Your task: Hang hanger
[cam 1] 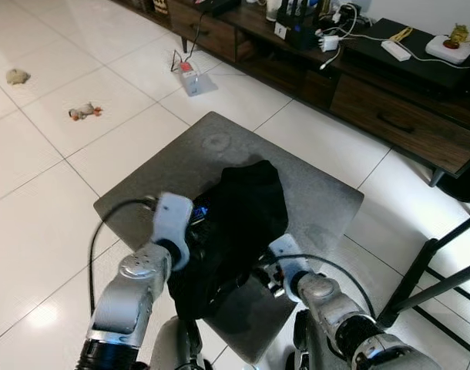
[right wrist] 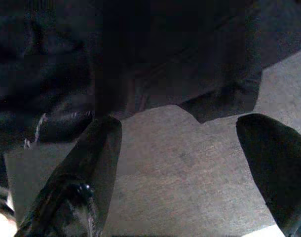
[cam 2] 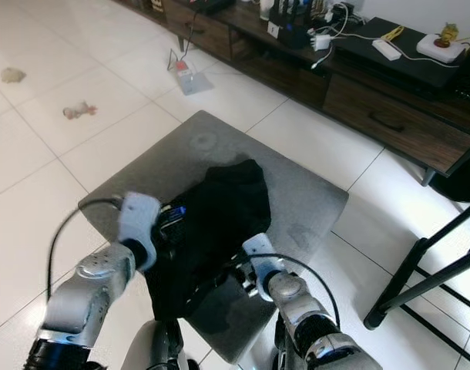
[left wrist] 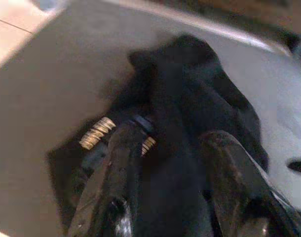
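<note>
From the left eye view, a black garment (cam 1: 239, 223) lay on a grey mat (cam 1: 327, 200), its long axis running 1 to 7 o'clock; the left gripper (cam 1: 198, 220) met its 9 o'clock edge, the nearer arm. The right eye view placed the right gripper (cam 2: 236, 279) at the garment's 5 o'clock hem. The left wrist view showed fingers (left wrist: 116, 163) spread, straddling cloth without gripping it. The right wrist view showed fingers (right wrist: 91, 153) wide apart, empty above the mat. No hanger could be made out.

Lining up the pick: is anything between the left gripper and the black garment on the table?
Nothing visible. The left gripper is open right at the black garment on the grey table, a finger on either side of a fold.
</note>
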Controlling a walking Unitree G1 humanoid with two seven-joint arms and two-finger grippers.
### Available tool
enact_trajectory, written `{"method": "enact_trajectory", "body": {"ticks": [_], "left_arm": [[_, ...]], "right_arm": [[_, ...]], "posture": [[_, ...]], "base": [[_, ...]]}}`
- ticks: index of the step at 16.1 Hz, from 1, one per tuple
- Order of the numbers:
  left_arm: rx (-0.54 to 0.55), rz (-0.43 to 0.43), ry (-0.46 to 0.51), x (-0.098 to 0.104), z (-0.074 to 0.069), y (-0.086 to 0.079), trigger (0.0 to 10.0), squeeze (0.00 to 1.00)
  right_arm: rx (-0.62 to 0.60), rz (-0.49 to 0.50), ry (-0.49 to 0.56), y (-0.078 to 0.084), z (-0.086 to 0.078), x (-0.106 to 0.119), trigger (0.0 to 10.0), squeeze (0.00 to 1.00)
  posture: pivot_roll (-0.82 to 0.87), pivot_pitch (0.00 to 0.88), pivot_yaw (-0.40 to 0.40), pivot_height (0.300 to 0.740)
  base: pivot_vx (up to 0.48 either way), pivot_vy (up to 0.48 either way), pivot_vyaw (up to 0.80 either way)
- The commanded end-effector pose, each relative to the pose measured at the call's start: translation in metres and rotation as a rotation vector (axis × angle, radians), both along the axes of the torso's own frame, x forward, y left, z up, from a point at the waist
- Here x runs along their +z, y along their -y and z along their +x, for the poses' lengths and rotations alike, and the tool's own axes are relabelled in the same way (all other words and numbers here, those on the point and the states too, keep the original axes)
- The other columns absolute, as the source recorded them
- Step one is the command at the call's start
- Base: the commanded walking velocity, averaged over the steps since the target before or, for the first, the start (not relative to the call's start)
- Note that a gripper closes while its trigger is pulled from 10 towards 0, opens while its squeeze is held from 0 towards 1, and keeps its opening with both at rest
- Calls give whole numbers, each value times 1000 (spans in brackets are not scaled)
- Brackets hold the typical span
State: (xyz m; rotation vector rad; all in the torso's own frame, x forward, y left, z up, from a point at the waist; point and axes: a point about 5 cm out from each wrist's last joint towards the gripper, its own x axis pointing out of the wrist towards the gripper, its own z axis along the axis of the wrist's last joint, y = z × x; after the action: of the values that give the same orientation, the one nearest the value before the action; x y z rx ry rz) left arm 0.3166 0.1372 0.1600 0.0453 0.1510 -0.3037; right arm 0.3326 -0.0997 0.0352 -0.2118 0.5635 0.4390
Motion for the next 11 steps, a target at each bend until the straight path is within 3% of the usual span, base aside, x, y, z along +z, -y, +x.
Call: {"method": "enact_trajectory", "body": {"ticks": [1,4,6,7,10,11], "left_arm": [[60,-33,54,-1,-5,-6,10000,0],[180,-3,114,-9,-19,-22,10000,0],[241,66,137,-15,-35,-30,10000,0],[283,5,119,-23,-43,-31,10000,0],[284,8,107,-26,-45,-28,10000,0],[279,13,118,-24,-44,-26,10000,0]], "right_arm": [[20,56,31,-7,1,3,10000,0],[31,105,62,-7,1,6,10000,0],[36,124,73,-3,-1,5,10000,0],[11,129,80,0,-1,4,10000,0],[18,122,83,2,-2,3,10000,0],[5,100,77,3,-2,2,10000,0]], "posture": [[74,260,8,597],[85,248,-2,597],[95,248,-17,597],[95,247,-21,597],[92,247,-19,597],[89,247,-18,597]], "base": [[0,0,0],[0,0,0],[0,0,0],[0,247,0],[0,480,0],[0,0,0]]}}
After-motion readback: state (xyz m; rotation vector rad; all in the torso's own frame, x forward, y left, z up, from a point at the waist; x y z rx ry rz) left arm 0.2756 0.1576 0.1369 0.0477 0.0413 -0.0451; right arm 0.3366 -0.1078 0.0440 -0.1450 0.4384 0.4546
